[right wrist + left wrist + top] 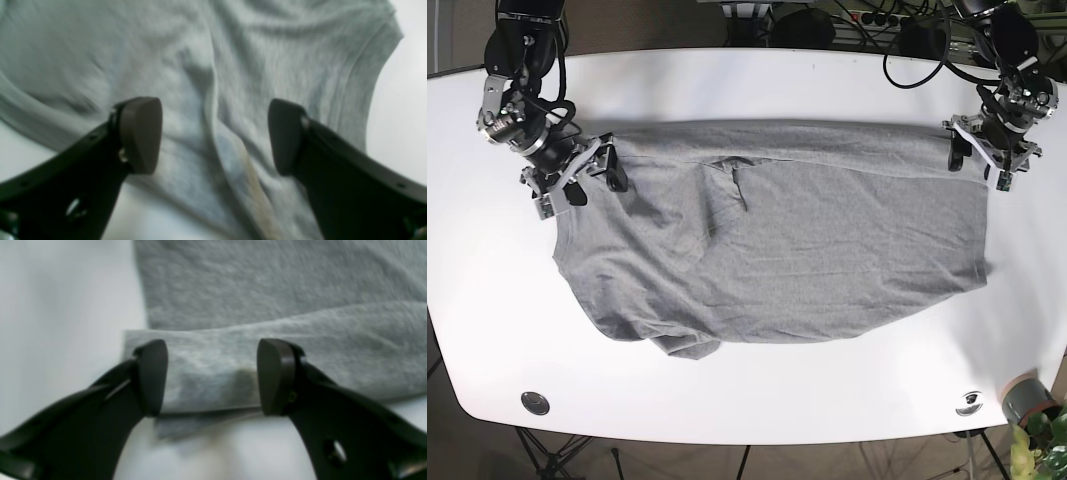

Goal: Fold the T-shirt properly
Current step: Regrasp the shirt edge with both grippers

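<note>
On the base view's left, the right gripper (587, 180) hangs with jaws spread over the shoulder end of the grey T-shirt (777, 250), grasping nothing. The shirt lies spread across the white table (757, 90). At its far right corner, the left gripper (980, 158) is likewise released, its fingertips (151, 376) straddling the folded hem.

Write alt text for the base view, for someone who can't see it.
A grey T-shirt lies spread and wrinkled, its top edge folded over, across a white table seen from above. The right gripper sits open at the shirt's left end and the left gripper open at its right end. A small plant pot stands beyond the table's lower right corner.
</note>
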Robot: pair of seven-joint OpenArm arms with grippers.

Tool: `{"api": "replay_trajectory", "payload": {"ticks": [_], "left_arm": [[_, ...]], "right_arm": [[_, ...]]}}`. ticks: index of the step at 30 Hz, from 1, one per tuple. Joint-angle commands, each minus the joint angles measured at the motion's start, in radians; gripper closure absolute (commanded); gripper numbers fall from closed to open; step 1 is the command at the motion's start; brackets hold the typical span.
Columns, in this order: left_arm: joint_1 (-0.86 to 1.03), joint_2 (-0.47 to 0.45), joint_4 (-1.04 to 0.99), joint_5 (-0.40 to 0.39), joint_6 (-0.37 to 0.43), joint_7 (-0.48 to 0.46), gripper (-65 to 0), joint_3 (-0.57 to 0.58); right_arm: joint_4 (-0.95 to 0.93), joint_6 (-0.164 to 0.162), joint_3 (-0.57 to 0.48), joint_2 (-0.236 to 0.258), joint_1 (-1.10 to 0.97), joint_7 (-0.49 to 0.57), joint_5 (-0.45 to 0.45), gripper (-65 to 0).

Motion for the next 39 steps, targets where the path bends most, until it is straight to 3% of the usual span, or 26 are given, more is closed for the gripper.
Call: {"api": "replay_trajectory", "payload": {"ticks": [1, 8, 14, 20, 27, 36, 39], "left_arm": [[-0.009, -0.018, -0.004, -0.018, 0.002, -0.026, -35.8, 0.001], [-0.009, -0.024, -0.056, -0.018, 0.002, -0.029, -36.0, -0.001], [-0.009, -0.044, -0.09, -0.018, 0.002, -0.029, -35.8, -0.002], [-0.011, -0.047, -0.102, -0.018, 0.002, -0.029, -35.8, -0.002], [-0.009, -0.047, -0.104, -0.018, 0.002, -0.029, -35.8, -0.004], [-0.009, -0.047, -0.104, -0.018, 0.002, -0.029, -35.8, -0.036], [-0.009, -0.048, -0.104, -0.018, 0.002, -0.029, -35.8, -0.036]], "right_arm": [[0.015, -0.003, -0.022, 0.01, 0.012, 0.014, -0.06, -43.6], [0.009, 0.002, -0.06, -0.044, 0.022, 0.019, -0.213, -34.6], [0.002, 0.005, -0.055, -0.08, 0.052, 0.02, -0.295, -16.6], [-0.031, 0.006, 0.018, -0.083, 0.081, 0.02, -0.273, -2.2], [-0.047, 0.008, 0.13, -0.048, 0.097, 0.016, -0.166, -3.2], [-0.159, 0.008, 0.136, -0.021, 0.163, 0.02, -0.167, -3.8], [-0.176, 0.008, 0.136, -0.016, 0.186, 0.02, -0.167, -12.7]]}}
